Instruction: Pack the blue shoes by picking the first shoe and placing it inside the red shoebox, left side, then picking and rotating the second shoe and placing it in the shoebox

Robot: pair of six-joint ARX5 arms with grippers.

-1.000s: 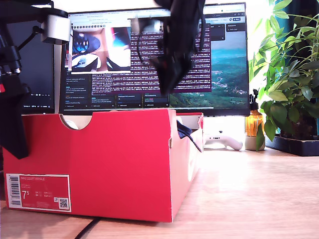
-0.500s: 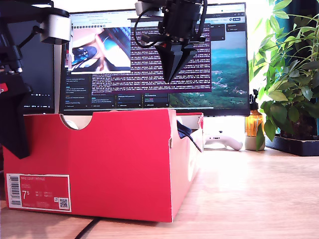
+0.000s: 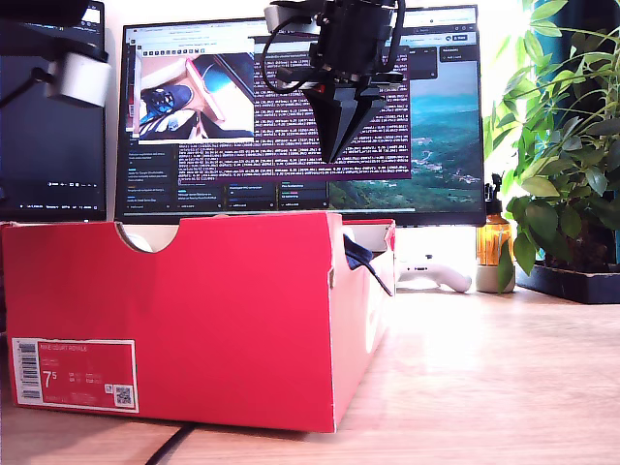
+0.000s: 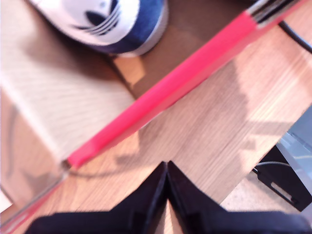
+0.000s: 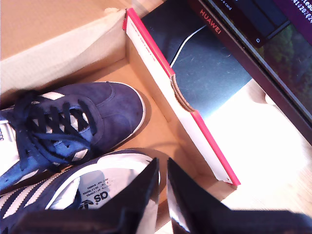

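Both navy-blue suede shoes (image 5: 73,131) lie side by side, opposite ways, in the bright red cardboard shoebox (image 3: 194,320) beneath my second hand (image 5: 163,168), closed and empty; my first hand (image 4: 166,170), closed, is outside.

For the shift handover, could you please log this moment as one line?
blue shoes: both inside red shoebox | first gripper: shut, empty | second gripper: shut, empty, above box

A wide monitor (image 3: 300,116) stands on the sunlit wooden desk (image 3: 484,387) beside a leafy plant (image 3: 567,145).
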